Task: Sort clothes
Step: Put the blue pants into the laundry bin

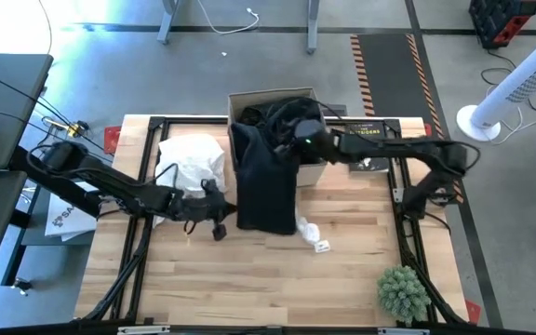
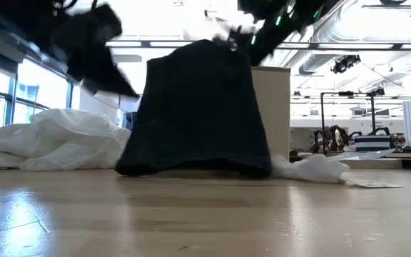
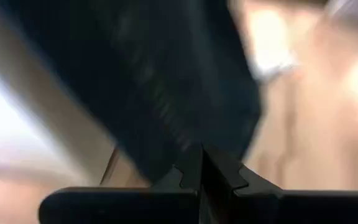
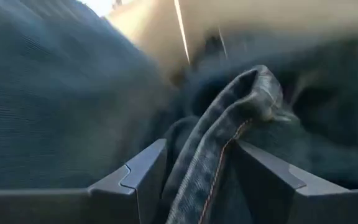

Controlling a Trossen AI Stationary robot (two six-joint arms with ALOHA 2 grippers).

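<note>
Bare tabletop (image 1: 249,279) in front; black garment (image 1: 266,186), white heap (image 1: 194,163) and box (image 1: 273,100) crowding the rear.

We see wooden table (image 1: 249,279): white garment (image 1: 194,163) left-centre, black garment (image 1: 266,186) centre, cardboard box (image 1: 273,98) top-centre, plant (image 1: 405,291) lower right.

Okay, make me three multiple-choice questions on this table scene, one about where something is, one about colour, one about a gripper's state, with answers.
1. Where is the white garment pile?
A. beside the left arm
B. in the box
C. by the plant

2. What colour is the large garment hanging out of the box?
A. white
B. red
C. black

3. The right gripper is:
A. empty
B. part open around a fold of dark fabric
C. out of view

Answers: 1 A, the high view shows it there. 2 C, it is dark in all views. 3 B, a stitched fold sits between the fingers.
</note>
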